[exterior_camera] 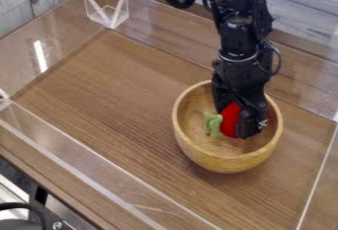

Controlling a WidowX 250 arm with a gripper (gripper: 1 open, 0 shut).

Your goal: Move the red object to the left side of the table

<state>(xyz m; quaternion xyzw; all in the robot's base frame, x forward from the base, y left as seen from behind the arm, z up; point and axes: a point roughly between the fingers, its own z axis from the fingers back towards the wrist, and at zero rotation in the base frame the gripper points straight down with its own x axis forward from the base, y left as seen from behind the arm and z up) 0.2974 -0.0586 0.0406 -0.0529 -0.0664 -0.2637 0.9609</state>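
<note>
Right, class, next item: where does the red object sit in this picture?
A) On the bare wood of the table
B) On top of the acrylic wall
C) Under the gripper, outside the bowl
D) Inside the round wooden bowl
D: the red object lies within the rim of the wooden bowl.
</note>
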